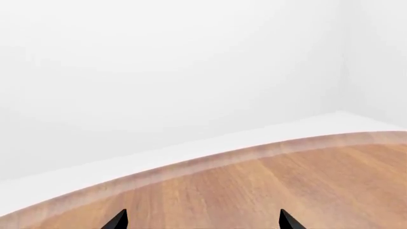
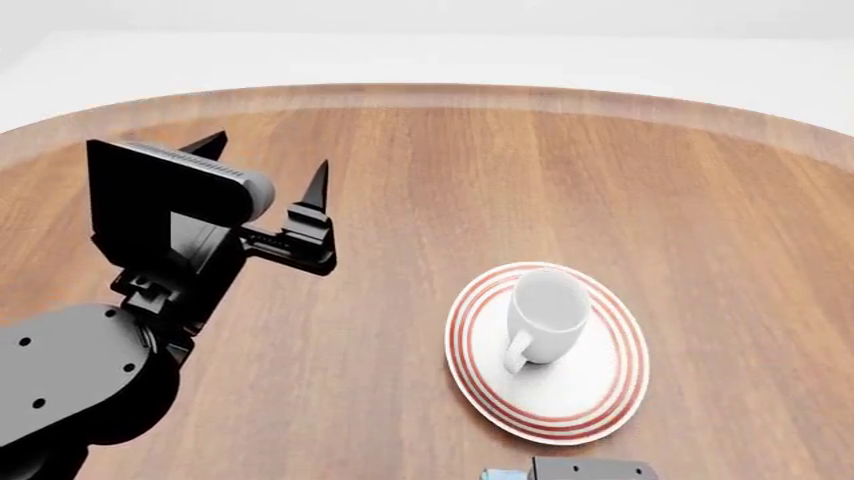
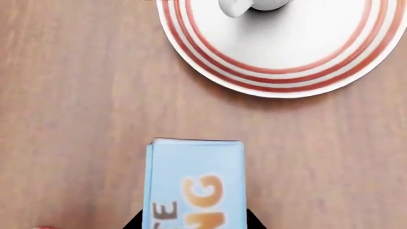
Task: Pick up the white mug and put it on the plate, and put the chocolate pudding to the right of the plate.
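Chocolate pudding (image 3: 196, 183) sits between the right gripper (image 3: 194, 222) jaws, which clamp its sides, near the plate (image 3: 279, 71). Left gripper (image 2: 263, 170) stands open, well apart from the plate.

Bare wood right of plate (image 2: 470, 352); white mug (image 2: 546, 312) occupies plate.

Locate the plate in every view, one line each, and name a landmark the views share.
Head view: the plate lies right of centre, low, with the white mug on it.
Right wrist view: along the top edge.
Left wrist view: not in it.
Shared landmark: the wooden table.
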You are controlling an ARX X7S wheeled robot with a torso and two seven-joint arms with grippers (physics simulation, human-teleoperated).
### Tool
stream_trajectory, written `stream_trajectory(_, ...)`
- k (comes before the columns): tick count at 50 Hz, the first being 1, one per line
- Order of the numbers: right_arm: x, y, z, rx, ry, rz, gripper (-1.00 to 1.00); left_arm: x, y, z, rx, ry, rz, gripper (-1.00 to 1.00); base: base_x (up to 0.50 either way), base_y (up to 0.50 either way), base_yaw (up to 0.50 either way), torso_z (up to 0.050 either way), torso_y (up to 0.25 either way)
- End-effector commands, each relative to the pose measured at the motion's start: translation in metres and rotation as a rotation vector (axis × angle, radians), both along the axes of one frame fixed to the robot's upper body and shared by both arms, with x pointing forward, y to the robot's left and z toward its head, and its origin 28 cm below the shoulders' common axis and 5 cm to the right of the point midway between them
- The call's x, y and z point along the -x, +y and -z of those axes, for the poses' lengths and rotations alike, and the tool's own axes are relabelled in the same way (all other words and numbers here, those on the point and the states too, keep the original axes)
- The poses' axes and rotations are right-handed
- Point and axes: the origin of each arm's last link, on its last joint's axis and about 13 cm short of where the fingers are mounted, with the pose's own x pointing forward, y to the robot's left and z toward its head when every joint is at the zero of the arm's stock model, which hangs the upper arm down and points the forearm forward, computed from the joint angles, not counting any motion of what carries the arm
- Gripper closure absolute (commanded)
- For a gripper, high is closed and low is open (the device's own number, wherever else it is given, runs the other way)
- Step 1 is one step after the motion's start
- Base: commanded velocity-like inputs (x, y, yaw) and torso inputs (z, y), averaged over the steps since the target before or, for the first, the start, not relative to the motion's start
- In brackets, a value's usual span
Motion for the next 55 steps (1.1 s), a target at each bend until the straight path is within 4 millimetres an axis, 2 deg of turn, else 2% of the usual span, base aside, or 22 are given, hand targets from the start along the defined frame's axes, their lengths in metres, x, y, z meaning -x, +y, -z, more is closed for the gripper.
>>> stream_trajectory(1, -0.004, 0.003, 0.000, 0.003, -0.071, -0.029, 1.00, -0.002, -0.004, -0.002, -0.007, -0.018, 0.029, -1.00, 0.00, 0.00, 0.00, 0.000, 0.000)
stream_trajectory(14, -0.006, 0.003, -0.004, 0.006, -0.107, -0.043, 1.00, -0.002, -0.004, -0.001, -0.008, -0.015, 0.031, -1.00, 0.00, 0.00, 0.00, 0.000, 0.000)
stream_trajectory(19, -0.008, 0.001, -0.013, -0.021, -0.152, -0.051, 1.00, -0.002, -0.003, -0.001, -0.006, -0.014, 0.029, -1.00, 0.00, 0.00, 0.00, 0.000, 0.000)
stream_trajectory(26, 0.001, -0.006, -0.044, -0.054, -0.263, -0.109, 1.00, -0.002, -0.002, 0.000, -0.005, -0.010, 0.027, -1.00, 0.00, 0.00, 0.00, 0.000, 0.000)
stream_trajectory(31, 0.008, -0.019, -0.067, -0.070, -0.330, -0.128, 1.00, -0.002, -0.002, -0.001, -0.004, -0.012, 0.027, -1.00, 0.00, 0.00, 0.00, 0.000, 0.000)
stream_trajectory(37, 0.003, -0.039, -0.096, -0.088, -0.426, -0.126, 1.00, -0.002, -0.003, -0.001, -0.006, -0.010, 0.029, -1.00, 0.00, 0.00, 0.00, 0.000, 0.000)
stream_trajectory(46, 0.004, -0.058, -0.120, -0.093, -0.493, -0.143, 1.00, -0.002, -0.004, -0.001, -0.009, -0.009, 0.030, -1.00, 0.00, 0.00, 0.00, 0.000, 0.000)
stream_trajectory(55, 0.010, -0.077, -0.165, -0.062, -0.670, -0.096, 1.00, -0.001, -0.004, -0.004, -0.010, -0.014, 0.027, -1.00, 0.00, 0.00, 0.00, 0.000, 0.000)
